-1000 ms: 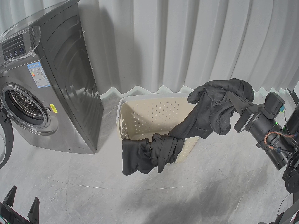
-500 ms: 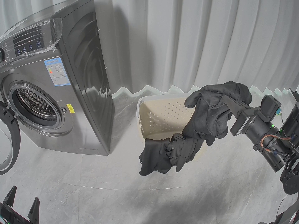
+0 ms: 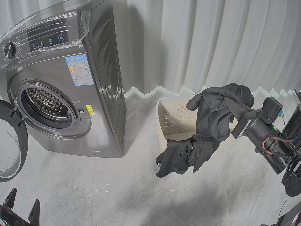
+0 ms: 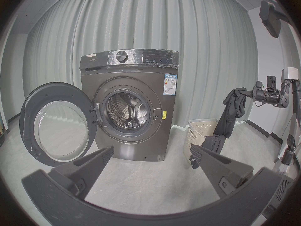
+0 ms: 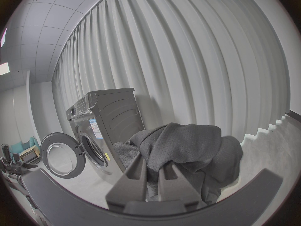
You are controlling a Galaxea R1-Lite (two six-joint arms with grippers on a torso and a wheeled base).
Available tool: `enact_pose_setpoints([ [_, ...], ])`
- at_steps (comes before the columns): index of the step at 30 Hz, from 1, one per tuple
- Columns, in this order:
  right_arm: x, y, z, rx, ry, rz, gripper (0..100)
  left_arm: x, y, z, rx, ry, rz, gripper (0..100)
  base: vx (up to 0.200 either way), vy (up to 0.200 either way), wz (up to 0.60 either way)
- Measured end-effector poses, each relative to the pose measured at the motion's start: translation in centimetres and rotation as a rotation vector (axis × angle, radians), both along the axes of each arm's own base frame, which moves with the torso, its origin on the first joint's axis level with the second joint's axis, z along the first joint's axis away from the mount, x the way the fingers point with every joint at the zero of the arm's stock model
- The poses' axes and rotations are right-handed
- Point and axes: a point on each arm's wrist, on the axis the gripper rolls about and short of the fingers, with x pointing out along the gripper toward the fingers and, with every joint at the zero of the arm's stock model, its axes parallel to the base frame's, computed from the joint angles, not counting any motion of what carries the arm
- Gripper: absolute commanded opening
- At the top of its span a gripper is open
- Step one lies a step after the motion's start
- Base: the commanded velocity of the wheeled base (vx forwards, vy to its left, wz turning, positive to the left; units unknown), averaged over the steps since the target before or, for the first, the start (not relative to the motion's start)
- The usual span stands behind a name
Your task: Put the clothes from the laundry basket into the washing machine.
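Observation:
My right gripper [image 3: 233,105] is shut on a dark grey garment [image 3: 216,113], held up over the cream laundry basket [image 3: 171,118] at the right. The cloth's lower end [image 3: 180,156] droops over the basket's front rim toward the floor. In the right wrist view the fingers [image 5: 138,173] pinch the garment [image 5: 185,145]. The grey washing machine [image 3: 62,79] stands at the left, its round door [image 3: 11,142] swung open and the drum [image 3: 47,102] showing. My left gripper [image 3: 22,206] sits low at the near left, open with nothing between its fingers [image 4: 94,164]. The left wrist view faces the washing machine [image 4: 131,104], with the basket [image 4: 200,131] and hanging garment [image 4: 232,112] to one side.
White curtains [image 3: 203,35] hang behind the machine and basket. The pale marble-look floor [image 3: 109,192] spreads between me and the machine. The open door juts out at the far left.
The head view has swung toward the machine, so machine and basket sit further right in the picture. The garment stays in my right gripper, its hanging end now bunched closer under it.

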Motion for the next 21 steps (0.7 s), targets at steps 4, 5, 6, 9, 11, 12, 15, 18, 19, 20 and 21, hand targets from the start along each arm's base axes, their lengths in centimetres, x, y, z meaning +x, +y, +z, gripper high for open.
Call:
enact_pose_setpoints([
  [4,0.01,-0.01,0.0,0.001,-0.001,0.0,0,0.0,0.0,0.0,0.0,0.0,0.0,100,-0.2,0.0,0.0],
  [5,0.01,-0.02,0.01,0.001,-0.002,0.0,0,0.0,0.0,0.0,0.0,0.0,0.0,100,-0.2,0.0,0.0],
  [6,0.01,-0.02,-0.02,0.0,0.0,0.0,0,0.0,0.0,0.0,0.0,0.0,0.0,100,-0.2,0.0,0.0],
  [9,0.0,-0.02,-0.01,0.0,0.0,0.0,0,0.0,0.0,0.0,0.0,0.0,0.0,100,0.0,0.0,0.0],
  [11,-0.01,-0.02,-0.02,-0.001,0.0,0.001,0,0.0,0.0,0.0,0.0,0.0,0.001,100,0.0,0.0,0.0],
  [12,0.0,-0.01,-0.03,-0.001,0.0,0.001,0,0.0,0.0,0.0,0.0,0.0,0.0,100,0.0,0.0,0.0],
  [15,-0.02,-0.02,-0.04,-0.001,0.0,0.001,0,0.0,0.0,0.0,0.0,0.0,0.001,100,0.0,0.0,0.0],
  [18,-0.02,-0.01,-0.05,-0.001,0.001,0.001,0,0.0,0.0,0.0,0.0,0.0,0.0,100,0.0,0.2,0.0],
  [19,-0.02,-0.01,-0.07,-0.002,0.002,0.001,0,0.0,0.0,0.0,0.0,0.0,0.0,100,0.0,0.2,0.0],
  [20,-0.02,-0.01,-0.07,-0.001,0.001,0.001,0,0.0,0.0,0.0,0.0,0.0,0.0,100,0.0,0.2,0.0],
  [21,-0.02,-0.02,-0.07,-0.002,0.002,0.001,0,0.0,0.0,0.0,0.0,0.0,0.0,100,0.0,0.2,0.0],
])
